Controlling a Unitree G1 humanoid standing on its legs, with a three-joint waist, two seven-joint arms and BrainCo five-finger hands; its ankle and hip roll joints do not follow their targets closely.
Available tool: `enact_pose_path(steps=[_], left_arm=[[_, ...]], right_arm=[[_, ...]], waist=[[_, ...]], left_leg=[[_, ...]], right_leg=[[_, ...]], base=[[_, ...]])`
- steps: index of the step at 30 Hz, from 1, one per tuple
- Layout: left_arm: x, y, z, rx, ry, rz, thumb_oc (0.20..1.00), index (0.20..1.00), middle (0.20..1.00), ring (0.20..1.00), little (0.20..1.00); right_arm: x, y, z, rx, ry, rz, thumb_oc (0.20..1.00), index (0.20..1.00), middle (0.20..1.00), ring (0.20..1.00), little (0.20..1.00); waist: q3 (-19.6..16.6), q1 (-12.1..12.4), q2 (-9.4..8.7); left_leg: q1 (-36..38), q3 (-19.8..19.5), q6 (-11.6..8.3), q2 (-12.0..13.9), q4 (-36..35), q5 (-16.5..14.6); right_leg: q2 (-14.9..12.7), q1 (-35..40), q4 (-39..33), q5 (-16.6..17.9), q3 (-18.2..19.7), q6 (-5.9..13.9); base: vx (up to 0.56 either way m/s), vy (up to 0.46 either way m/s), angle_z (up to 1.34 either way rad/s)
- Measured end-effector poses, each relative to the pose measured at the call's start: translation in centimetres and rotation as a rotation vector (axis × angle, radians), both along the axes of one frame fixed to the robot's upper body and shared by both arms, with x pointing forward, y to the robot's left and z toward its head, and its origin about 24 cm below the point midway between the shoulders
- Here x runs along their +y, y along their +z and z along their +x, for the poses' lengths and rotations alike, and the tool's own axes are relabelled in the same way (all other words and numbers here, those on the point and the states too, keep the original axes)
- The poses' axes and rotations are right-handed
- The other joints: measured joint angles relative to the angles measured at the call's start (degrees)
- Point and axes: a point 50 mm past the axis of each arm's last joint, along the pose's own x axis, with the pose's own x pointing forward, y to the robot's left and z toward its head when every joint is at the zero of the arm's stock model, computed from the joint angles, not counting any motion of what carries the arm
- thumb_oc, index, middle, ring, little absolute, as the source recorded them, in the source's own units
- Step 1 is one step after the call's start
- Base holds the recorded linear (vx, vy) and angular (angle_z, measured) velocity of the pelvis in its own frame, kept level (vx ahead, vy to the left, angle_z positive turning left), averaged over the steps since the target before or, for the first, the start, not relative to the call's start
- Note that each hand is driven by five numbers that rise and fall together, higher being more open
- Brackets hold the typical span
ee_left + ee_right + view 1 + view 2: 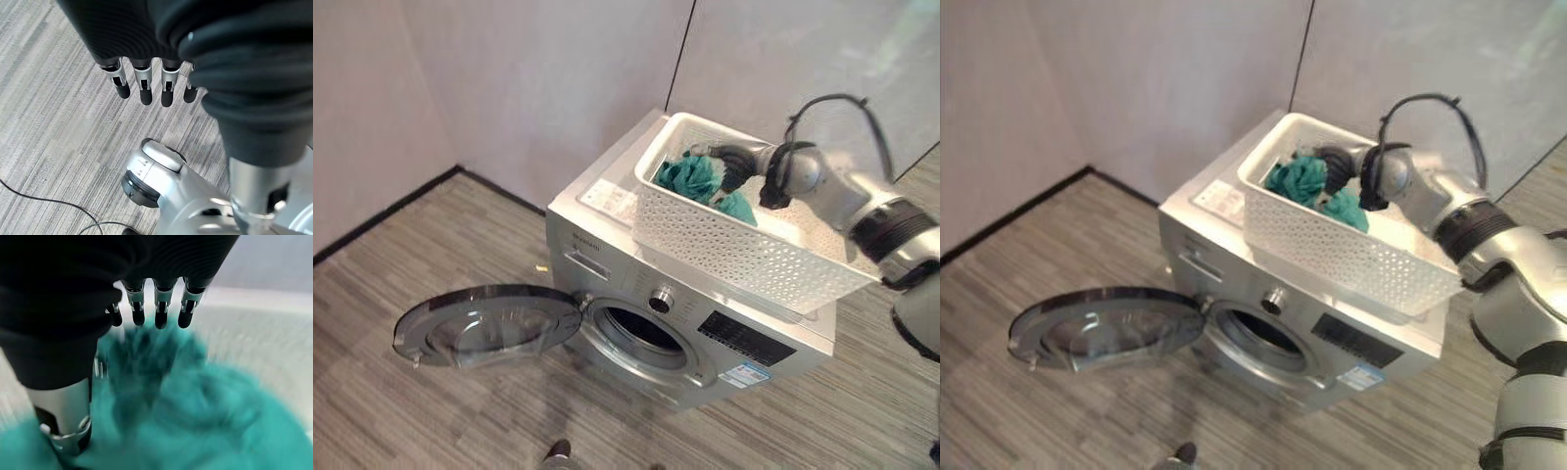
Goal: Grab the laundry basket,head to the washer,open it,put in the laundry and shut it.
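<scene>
1. Teal cloth, the laundry (pixel 703 179), lies crumpled in soft folds at the far end of the basket (pixel 734 245), which sits on top of the washer (pixel 607 211), toward 1 o'clock from the drum.
2. The right hand (pixel 729 162) reaches into the basket over the cloth; in the right wrist view its fingers (pixel 159 308) hang straight above the teal heap, relaxed and not yet closed on it.
3. The step in hand is, by my judgement, taking the laundry out to load it: the door (pixel 484 325) already stands swung wide at 9 o'clock of the drum opening (pixel 641 330).
4. The next move calls for curling the fingers into the limp cloth, lifting it clear of the rim, then carrying it down toward 7 o'clock into the drum.
5. The basket is white perforated plastic, rectangular; the washer is silver with a round dial (pixel 660 299); the door is a glassy, dark-rimmed disc.
6. The left hand (pixel 146 85) hangs idle over the grey striped floor (pixel 411 255), fingers loose and straight.
</scene>
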Motion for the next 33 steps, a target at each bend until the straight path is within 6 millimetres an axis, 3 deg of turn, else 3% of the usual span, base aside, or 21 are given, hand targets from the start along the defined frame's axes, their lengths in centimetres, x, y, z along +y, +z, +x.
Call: enact_pose_path(steps=[5,8,9,10,17,22,23,24,27,28,29,31,33], left_arm=[[0.5,0.0,-0.7,0.035,0.013,0.018,1.000,1.000,1.000,1.000,1.000],[1.2,0.3,0.2,0.020,0.012,0.038,1.000,1.000,1.000,1.000,1.000],[1.6,0.5,0.4,0.015,0.013,0.051,1.000,1.000,1.000,1.000,1.000],[2.0,0.6,0.5,0.014,0.019,0.067,1.000,1.000,1.000,1.000,1.000],[3.2,1.2,1.7,-0.011,0.067,0.123,1.000,1.000,1.000,1.000,1.000],[2.7,1.0,1.5,-0.004,0.069,0.111,1.000,1.000,1.000,1.000,1.000],[2.5,0.9,1.4,-0.001,0.068,0.107,1.000,1.000,1.000,1.000,1.000],[2.2,0.9,1.9,-0.021,0.055,0.102,1.000,1.000,1.000,1.000,1.000],[1.8,0.9,3.0,-0.058,0.030,0.090,1.000,1.000,1.000,1.000,1.000],[1.0,0.8,3.6,-0.081,-0.005,0.075,1.000,1.000,1.000,1.000,1.000],[0.5,0.7,4.0,-0.092,-0.014,0.062,1.000,1.000,1.000,1.000,1.000],[-0.6,0.2,3.2,-0.069,-0.034,0.031,1.000,1.000,1.000,1.000,1.000],[-1.2,0.0,2.7,-0.053,-0.044,0.017,1.000,1.000,1.000,1.000,1.000]], right_arm=[[0.1,-0.2,0.4,-0.033,-0.010,-0.115,1.000,1.000,1.000,1.000,1.000],[-0.1,0.0,0.9,-0.069,-0.044,-0.162,1.000,1.000,1.000,1.000,1.000],[0.1,0.1,1.0,-0.079,-0.047,-0.169,0.937,0.937,0.937,0.937,0.937],[0.3,0.1,1.1,-0.086,-0.048,-0.179,0.200,0.200,0.200,0.200,0.200],[1.3,1.1,1.9,-0.167,-0.096,-0.145,0.200,0.200,0.200,0.200,0.200],[-0.3,1.3,2.0,-0.191,-0.135,-0.132,0.200,0.200,0.200,0.200,0.200],[-1.0,1.4,2.0,-0.186,-0.162,-0.106,0.200,0.200,0.200,0.200,0.200],[-3.5,1.9,2.0,-0.182,-0.248,-0.043,0.200,0.200,0.200,0.200,0.200],[-7.6,3.2,1.4,-0.208,-0.379,0.041,0.200,0.200,0.200,0.200,0.200],[-10.9,4.4,0.6,-0.244,-0.486,0.136,0.200,0.200,0.200,0.200,0.200],[-12.7,5.1,0.0,-0.268,-0.544,0.222,0.200,0.200,0.200,0.200,0.200],[-15.3,6.9,-1.1,-0.367,-0.636,0.397,0.200,0.200,0.200,0.200,0.200],[-16.8,7.4,-1.9,-0.402,-0.688,0.487,0.200,0.200,0.200,0.200,0.200]], waist=[[2.1,1.7,-1.75],[2.6,2.2,-2.80],[2.8,2.2,-3.38],[3.0,2.2,-3.80],[2.3,2.4,-5.23],[2.7,2.8,-4.71],[2.7,2.8,-4.44],[2.7,2.7,-3.87],[2.2,2.3,-2.69],[1.9,2.3,-1.21],[1.5,1.9,-0.33],[-0.3,0.9,2.01],[-1.8,-0.5,3.45]], left_leg=[[-2.4,-1.9,-0.52,0.0,0.6,0.2],[-3.7,-2.2,-0.80,0.0,0.9,0.2],[-3.7,-2.2,-0.80,0.0,0.9,0.2],[-3.8,-2.2,-0.83,0.1,0.9,0.2],[-3.6,-1.8,-0.82,0.0,0.9,0.2],[-2.6,-1.6,-0.77,-0.4,0.8,0.3],[-2.0,-1.6,-0.77,-0.5,0.8,0.3],[-1.1,-1.6,-0.78,-0.7,0.7,0.3],[-0.4,-1.6,-0.75,-1.0,0.7,0.2],[0.4,-1.9,-0.59,-1.3,0.6,0.3],[0.9,-1.9,-0.54,-1.5,0.5,0.3],[2.5,-1.7,-0.15,-1.9,-0.2,0.4],[3.5,-1.6,0.24,-2.3,-0.4,0.3]], right_leg=[[0.4,-0.7,0.0,0.0,-2.0,-0.14],[0.4,-1.6,0.0,-0.1,-2.4,-0.08],[0.4,-1.7,0.0,-0.1,-2.3,-0.09],[0.2,-1.8,0.0,-0.1,-2.3,-0.11],[0.1,-2.3,-0.2,0.4,-1.4,-0.61],[-0.2,-1.4,0.0,0.5,-1.3,-0.64],[-0.3,-0.8,0.0,0.5,-1.3,-0.60],[-0.6,0.1,0.0,0.5,-1.3,-0.54],[-0.8,0.9,0.0,0.4,-1.4,-0.42],[-1.2,1.9,0.0,0.4,-1.6,-0.25],[-1.5,2.4,0.0,0.4,-1.6,-0.17],[-1.9,3.8,0.0,0.3,-1.5,0.39],[-2.1,4.9,0.0,0.1,-1.4,0.69]], base=[[-0.03,-0.010,0.20],[-0.02,0.001,0.06],[0.00,0.000,0.00],[0.02,0.002,-0.04],[0.02,0.000,-0.03],[0.01,-0.004,0.00],[0.03,0.010,0.03],[0.05,-0.006,0.04],[0.04,0.002,0.04],[0.02,0.010,0.11],[0.03,0.026,0.10],[0.02,0.031,0.00],[0.01,0.009,-0.02]])
